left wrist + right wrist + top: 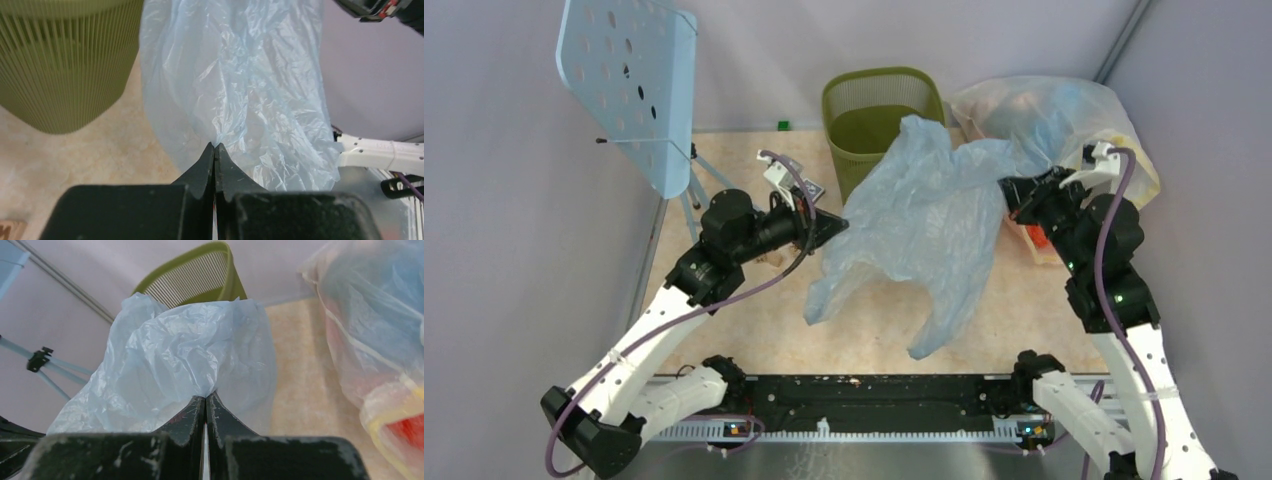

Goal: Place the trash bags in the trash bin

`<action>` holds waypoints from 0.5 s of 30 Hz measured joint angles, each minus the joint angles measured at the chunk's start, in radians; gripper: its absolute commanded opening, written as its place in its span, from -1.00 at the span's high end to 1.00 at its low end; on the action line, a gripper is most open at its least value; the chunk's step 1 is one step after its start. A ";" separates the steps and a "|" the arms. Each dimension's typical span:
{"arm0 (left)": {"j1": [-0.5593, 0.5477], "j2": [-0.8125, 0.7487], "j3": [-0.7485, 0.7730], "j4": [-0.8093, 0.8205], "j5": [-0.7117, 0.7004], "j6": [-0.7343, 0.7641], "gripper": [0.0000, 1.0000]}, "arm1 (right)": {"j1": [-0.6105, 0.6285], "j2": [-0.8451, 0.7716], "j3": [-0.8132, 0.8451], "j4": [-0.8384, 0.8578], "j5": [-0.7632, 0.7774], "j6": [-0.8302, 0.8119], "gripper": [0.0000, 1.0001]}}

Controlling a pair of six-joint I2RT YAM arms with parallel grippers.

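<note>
As the trash bag (924,220) is stretched near the trash bin (879,110), one edge is pinched by the left gripper (836,226). The other is clamped by the right gripper (1009,190).

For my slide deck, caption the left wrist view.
Left hand shut on the pale blue trash bag, olive trash bin at upper left.

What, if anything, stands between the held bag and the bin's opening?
Nothing visible. The left gripper and right gripper are shut on the trash bag, spread just in front of the trash bin, its top overlapping the near rim. The stuffed sack lies right of the bin, off that path.
</note>
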 measured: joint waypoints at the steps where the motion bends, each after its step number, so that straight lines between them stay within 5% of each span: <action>1: 0.000 0.007 0.022 -0.002 -0.002 0.000 1.00 | 0.000 0.024 0.024 0.013 -0.008 0.000 1.00; 15: 0.000 0.145 0.272 0.008 -0.052 0.001 1.00 | 0.000 0.343 0.355 0.174 -0.085 0.026 1.00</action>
